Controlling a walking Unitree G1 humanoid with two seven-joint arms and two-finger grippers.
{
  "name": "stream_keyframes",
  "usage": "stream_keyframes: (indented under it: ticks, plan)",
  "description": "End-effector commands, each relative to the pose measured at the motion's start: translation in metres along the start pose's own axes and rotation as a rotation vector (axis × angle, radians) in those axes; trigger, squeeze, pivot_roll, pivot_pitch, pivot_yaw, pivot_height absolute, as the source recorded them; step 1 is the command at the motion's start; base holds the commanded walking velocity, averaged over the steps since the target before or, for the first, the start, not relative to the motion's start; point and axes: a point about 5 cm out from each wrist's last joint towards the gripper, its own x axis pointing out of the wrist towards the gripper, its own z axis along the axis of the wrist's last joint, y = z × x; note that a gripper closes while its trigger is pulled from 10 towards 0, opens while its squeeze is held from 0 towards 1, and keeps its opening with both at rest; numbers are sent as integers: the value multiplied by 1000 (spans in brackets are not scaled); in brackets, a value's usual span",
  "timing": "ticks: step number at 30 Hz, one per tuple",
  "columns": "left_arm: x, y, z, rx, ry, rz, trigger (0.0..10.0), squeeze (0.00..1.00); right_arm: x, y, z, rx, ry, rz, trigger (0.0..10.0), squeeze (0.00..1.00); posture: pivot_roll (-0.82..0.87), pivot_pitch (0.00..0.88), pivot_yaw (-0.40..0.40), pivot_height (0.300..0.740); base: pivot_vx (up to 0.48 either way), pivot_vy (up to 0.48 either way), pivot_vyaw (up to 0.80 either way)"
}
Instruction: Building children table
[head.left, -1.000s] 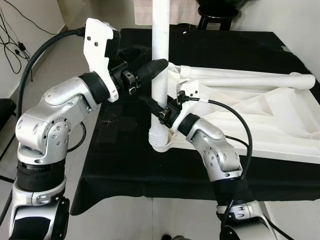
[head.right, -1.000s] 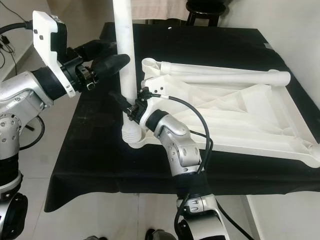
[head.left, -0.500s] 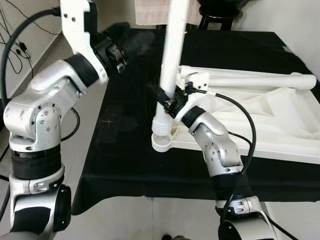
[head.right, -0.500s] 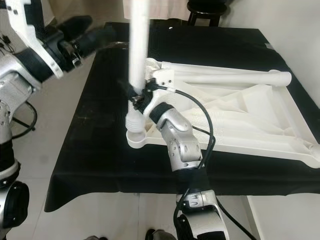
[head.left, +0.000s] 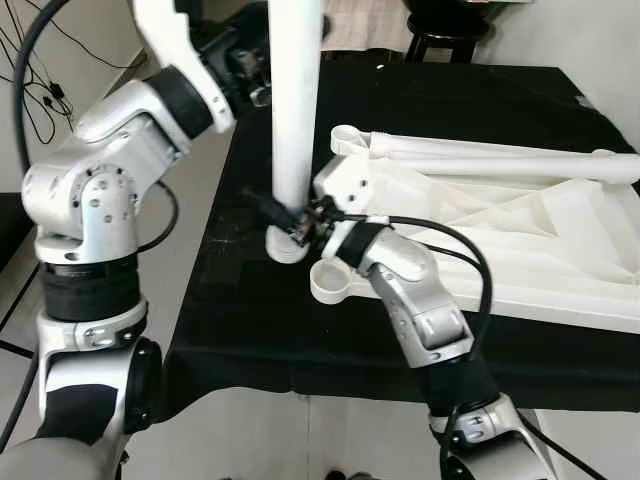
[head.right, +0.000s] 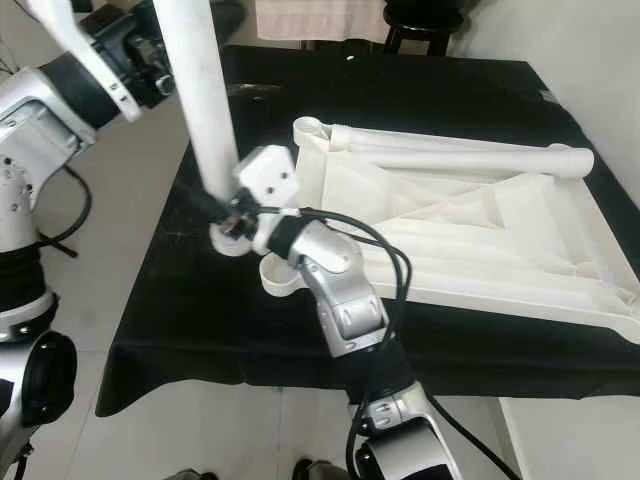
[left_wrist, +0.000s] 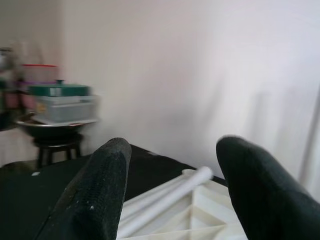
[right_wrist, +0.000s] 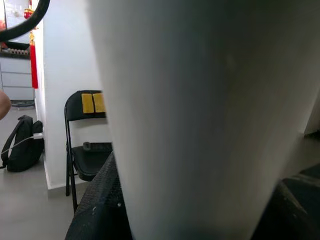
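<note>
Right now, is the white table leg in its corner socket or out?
Out: the table leg is held above the black cloth beside the empty socket.

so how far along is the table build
Early on. Done: the tabletop lies upside down on the black cloth, with two legs lying loose on it. In hand: the right gripper holds one leg upright, its foot above the cloth beside the empty corner socket, not in it. The left gripper is open, off the leg. Left: seat this leg, then the others.

Silver arms w/ black joint bands & screws, white wrist housings, black cables; black-fingered left end effector (left_wrist: 170, 195).
</note>
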Motion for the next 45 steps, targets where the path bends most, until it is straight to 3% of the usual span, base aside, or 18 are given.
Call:
stream_keyframes:
  ticks: [1, 2, 5, 10, 14, 16, 18, 23, 29, 36, 39, 45]
  plan:
    - [-2, -8, 1, -1, 11, -63, 10000, 0, -1, -13, 2, 50, -10, -83, 0, 0, -185, 102, -48, 740, 0, 0, 0]
    - [-7, -7, 0, 0, 17, -61, 10000, 0, -2, -24, 3, 98, -22, -140, 0, 0, -184, 103, -48, 740, 0, 0, 0]
    - [-16, -3, -1, 8, 36, -37, 10000, 0, -4, -35, 4, 145, -31, -192, 0, 0, -184, 104, -45, 740, 0, 0, 0]
    - [-22, 0, -2, 28, 57, -23, 10000, 0, -6, -42, 4, 171, -37, -226, 0, 0, -181, 108, -45, 740, 0, 0, 0]
    - [-32, -2, 0, 57, 92, -56, 10000, 0, -7, -44, 2, 135, -18, -237, 0, 0, -179, 106, -42, 740, 0, 0, 0]
    - [-32, -2, 0, 57, 92, -56, 10000, 0, -7, -44, 2, 135, -18, -237, 0, 0, -179, 106, -42, 740, 0, 0, 0]
    - [-33, -5, 1, 87, 120, -89, 10000, 0, -4, -36, -1, 20, 34, -172, 0, 0, -177, 105, -43, 740, 0, 0, 0]
    - [-30, -10, -1, 111, 143, -125, 10000, 0, -1, -31, -3, -24, 58, -135, 0, 0, -179, 105, -45, 740, 0, 0, 0]
    - [-15, -14, -2, 144, 152, -179, 10000, 0, 4, -14, -4, -140, 85, -23, 0, 0, -187, 100, -42, 740, 0, 0, 0]
    - [-10, -17, -1, 143, 147, -229, 10000, 0, 6, -9, -9, -164, 112, 4, 0, 0, -188, 97, -40, 740, 0, 0, 0]
    - [-10, -21, 5, 153, 135, -274, 10000, 0, 8, -10, -19, -183, 179, 1, 0, 0, -180, 89, -45, 740, 0, 0, 0]
    - [-12, -27, 6, 146, 139, -330, 10000, 0, 10, -14, -24, -143, 200, -33, 0, 0, -178, 83, -47, 740, 0, 0, 0]
